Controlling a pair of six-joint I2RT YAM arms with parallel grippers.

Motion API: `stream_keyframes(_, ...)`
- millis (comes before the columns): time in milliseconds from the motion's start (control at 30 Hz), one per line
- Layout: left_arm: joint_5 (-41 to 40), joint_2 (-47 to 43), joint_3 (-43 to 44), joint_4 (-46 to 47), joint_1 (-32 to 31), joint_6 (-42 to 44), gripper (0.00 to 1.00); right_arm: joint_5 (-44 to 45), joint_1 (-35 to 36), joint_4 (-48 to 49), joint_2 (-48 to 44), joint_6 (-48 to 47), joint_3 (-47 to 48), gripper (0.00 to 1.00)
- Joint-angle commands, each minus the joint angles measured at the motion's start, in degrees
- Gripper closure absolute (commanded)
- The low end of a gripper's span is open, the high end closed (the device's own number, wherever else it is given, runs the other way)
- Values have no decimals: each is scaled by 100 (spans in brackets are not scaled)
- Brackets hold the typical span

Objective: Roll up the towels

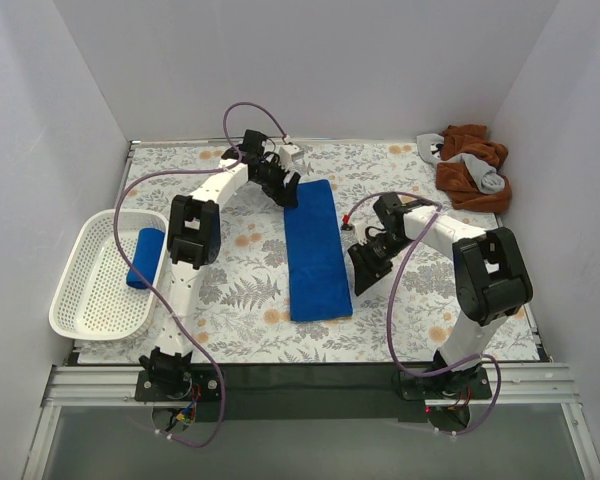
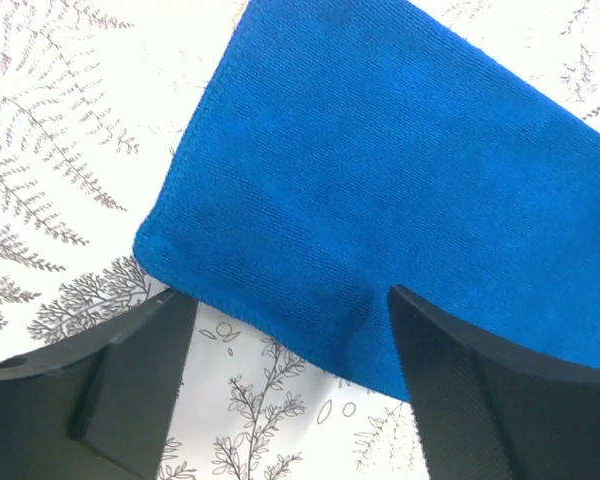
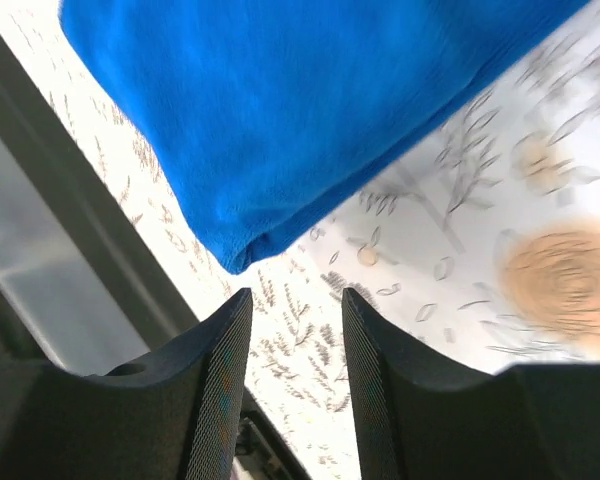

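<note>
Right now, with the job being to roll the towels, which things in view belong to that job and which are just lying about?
Belong to the job:
- flat blue towel, spread out in the centre
- rolled blue towel
- white basket holding the rolled one, probably there for finished rolls

Just lying about:
- brown cloth, heaped in the far right corner
- grey cloth, tangled with it

Plain white walls [image 1: 310,60] stand beyond the fingers [image 2: 480,400] and to both sides of them. Under the fingers, the bench [image 1: 250,340] has a white cover printed with grey ferns and orange blooms. Nearer than the fingers lie a black strip [image 1: 310,378] and a metal rail [image 1: 90,385]. The light is soft and even.
</note>
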Motion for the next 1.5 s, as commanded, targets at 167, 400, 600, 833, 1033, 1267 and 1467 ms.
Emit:
stream_keyframes(167,-366,-1644,-1195,216,64,441,18,-644,17,530,-521,173,797,60)
stream_keyframes(400,-480,-4371,-4119,848,135,714,13,-1270,553,901,-530,263,305,62)
stream_keyframes(600,-673,-6437,-5961,885,-285,1653,11,-946,958,1085,-311,139,-381,64)
stream_keyframes(833,-1604,-7880,-7861,1165,-1946,2454,19,-690,967,1244,628,333,-329,65)
stream_keyframes(1033,-2562,-8285,-8872,1956,-3493,2639,25,-690,967,1086,507,315,-302,66)
stream_keyframes(1267,-3029,-7486,-8856,2712,-4532,2446,30,-971,958,962,-257,306,110,70)
stream_keyframes(1467,-3187,-6827,-8732,3161,-4857,2340,35,-1129,966,980,-13,403,313,82)
